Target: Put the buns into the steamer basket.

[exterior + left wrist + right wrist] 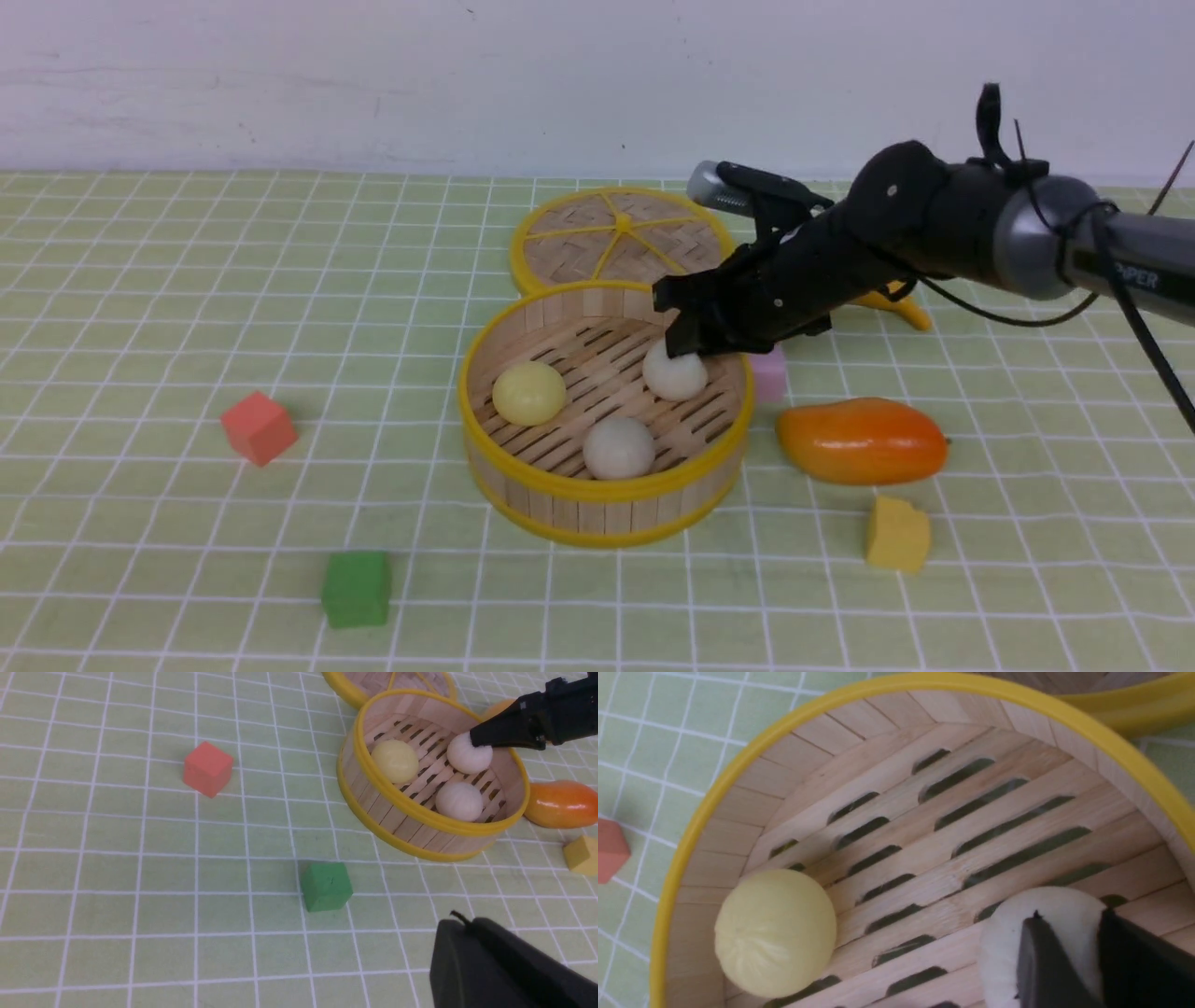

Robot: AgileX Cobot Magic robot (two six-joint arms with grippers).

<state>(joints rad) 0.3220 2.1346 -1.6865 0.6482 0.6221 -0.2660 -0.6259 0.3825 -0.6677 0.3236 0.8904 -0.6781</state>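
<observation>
The steamer basket (467, 392) stands mid-table and holds all three buns. A pale yellow bun (528, 393) lies at its left and an off-white bun (618, 447) at its front. My right gripper (686, 350) reaches in over the far right rim and is partly open around the third, off-white bun (675, 373), which sits low by the slatted floor. The right wrist view shows the fingers (1045, 961) straddling this bun (1004, 938) beside the yellow bun (775, 931). My left gripper (460, 921) is shut and empty above the cloth, near a green cube (325, 886).
A flat woven lid (621, 238) lies just behind the basket. An orange mango (861, 441), a yellow cube (897, 534) and a pink cube (770, 373) sit to its right. A red cube (259, 427) and the green cube (356, 588) are on the left.
</observation>
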